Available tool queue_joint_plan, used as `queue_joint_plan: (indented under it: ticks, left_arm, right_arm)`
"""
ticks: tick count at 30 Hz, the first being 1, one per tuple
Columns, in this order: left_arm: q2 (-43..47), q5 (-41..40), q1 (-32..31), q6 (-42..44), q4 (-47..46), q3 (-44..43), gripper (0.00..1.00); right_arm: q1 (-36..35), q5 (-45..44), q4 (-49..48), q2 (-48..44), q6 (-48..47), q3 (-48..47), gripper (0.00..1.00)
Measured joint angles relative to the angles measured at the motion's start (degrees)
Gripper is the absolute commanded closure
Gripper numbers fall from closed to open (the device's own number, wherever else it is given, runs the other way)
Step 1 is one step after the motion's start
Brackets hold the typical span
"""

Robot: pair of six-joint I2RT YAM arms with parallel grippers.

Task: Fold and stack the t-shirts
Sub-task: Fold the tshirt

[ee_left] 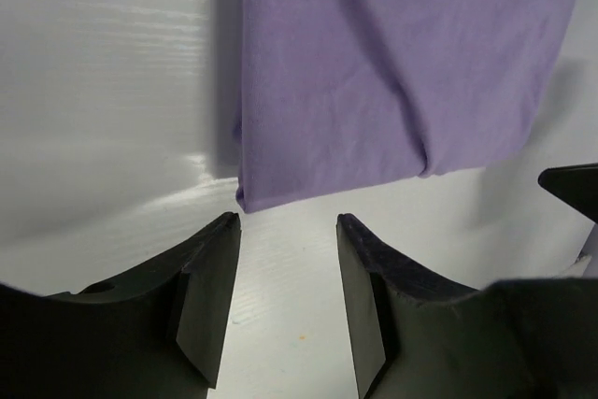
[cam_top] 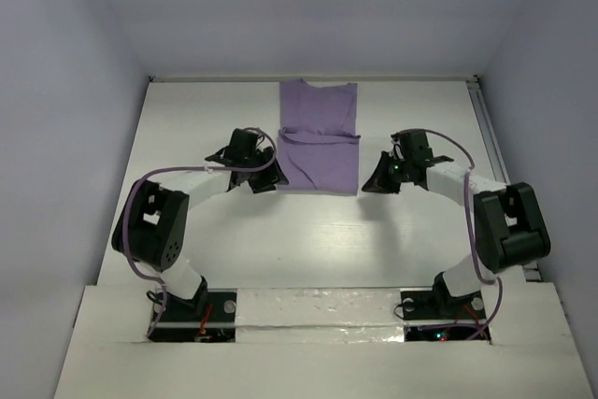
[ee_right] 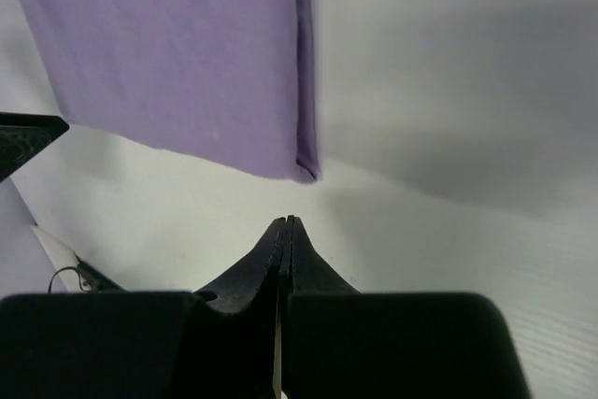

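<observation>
While the left hand (ee_left: 288, 220) sits with fingers apart just short of its near-left corner, the shirt (cam_top: 320, 142) lies as a narrow folded strip at the far middle of the worktop (cam_top: 201, 119). Best to pinch both near corners at once and carry them evenly toward the far edge. The right hand (ee_right: 285, 223), pressed closed beside the near-right corner, must open first. The worktop is white, and pale walls (cam_top: 56, 91) enclose three sides.

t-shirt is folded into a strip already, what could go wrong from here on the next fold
1. The right gripper is shut, holding nothing, just short of the t-shirt's near corner. Going in like that, it would likely push and rumple the cloth.
2. The left gripper is open before the other near corner. The cloth is layered there, so it may pinch only the top layer and the fold could open.
</observation>
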State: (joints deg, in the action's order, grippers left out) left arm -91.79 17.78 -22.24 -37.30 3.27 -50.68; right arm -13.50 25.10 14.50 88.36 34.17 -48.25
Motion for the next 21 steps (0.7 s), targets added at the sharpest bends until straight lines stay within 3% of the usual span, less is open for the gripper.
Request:
queue_joint_plan:
  ticks: [4,6,10,11,21]
  left_arm:
    - [-0.5,-0.7,-0.2,-0.5,-1.7,0.0,0.46]
    - [-0.6,-0.9,-0.2,-1.0,-2.7,0.0,0.46]
    - [-2.0,-0.8,-0.2,-1.9,-5.2,0.0,0.48]
    - [-2.7,-0.6,-0.2,-2.1,-5.6,0.0,0.5]
    - [-5.3,-1.7,-0.2,-2.4,-4.3,-0.2,0.61]
  right_arm:
    - [-1.9,0.4,-1.6,6.8,0.7,-7.0,1.0]
    - [-3.2,0.1,-2.7,9.4,0.8,-11.4,1.0]
    - [-4.9,-1.8,-4.9,11.0,1.8,-15.2,0.59]
    - [-5.2,-2.3,-5.3,10.6,1.9,-14.6,0.57]
    - [-5.3,-6.0,-5.1,7.0,3.3,-1.2,0.63]
